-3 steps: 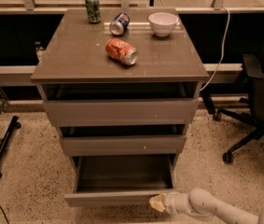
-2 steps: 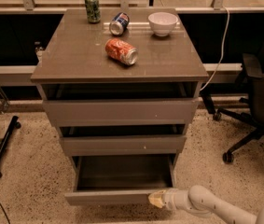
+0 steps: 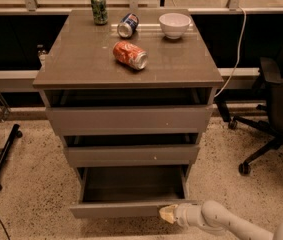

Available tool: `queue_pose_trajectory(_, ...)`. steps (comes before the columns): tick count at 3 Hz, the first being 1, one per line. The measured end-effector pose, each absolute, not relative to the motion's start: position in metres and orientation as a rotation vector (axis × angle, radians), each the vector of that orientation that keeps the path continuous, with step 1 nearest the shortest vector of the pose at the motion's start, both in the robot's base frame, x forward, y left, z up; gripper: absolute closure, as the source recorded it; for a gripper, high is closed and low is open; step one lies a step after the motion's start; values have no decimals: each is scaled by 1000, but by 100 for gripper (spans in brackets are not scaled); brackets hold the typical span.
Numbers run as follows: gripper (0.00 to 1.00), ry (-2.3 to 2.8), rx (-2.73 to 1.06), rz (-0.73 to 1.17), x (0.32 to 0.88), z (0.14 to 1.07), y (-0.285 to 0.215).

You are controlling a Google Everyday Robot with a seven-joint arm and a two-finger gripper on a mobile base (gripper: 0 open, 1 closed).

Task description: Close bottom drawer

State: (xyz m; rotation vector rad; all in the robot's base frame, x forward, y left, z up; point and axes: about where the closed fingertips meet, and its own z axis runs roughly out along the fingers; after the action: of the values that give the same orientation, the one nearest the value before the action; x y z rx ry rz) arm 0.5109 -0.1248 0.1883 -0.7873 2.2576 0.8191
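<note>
The bottom drawer is the lowest of three taupe-grey drawers and stands pulled out, its smooth grey inside showing. My gripper comes in from the lower right on a white arm. Its yellowish tip rests against the right part of the bottom drawer's flat front. The middle drawer front with a small white speck and the top drawer front above it each stand slightly out.
On the cabinet top lie a red can on its side, a blue can on its side, an upright green can and a white bowl. A black office chair stands at right. A black stand base lies at left.
The gripper stays at the right part of the bottom drawer's front. The drawer's front edge has moved slightly inward toward the cabinet.
</note>
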Motion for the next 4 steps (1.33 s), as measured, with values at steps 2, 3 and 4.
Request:
queue_pose_trajectory(2,100,2157,-720,817,536,174,-116)
queue_pose_trajectory(3,100,2114,-705,800,556,173,-115)
queue_pose_trajectory(4,100,2063,-696,779,582,174,-115)
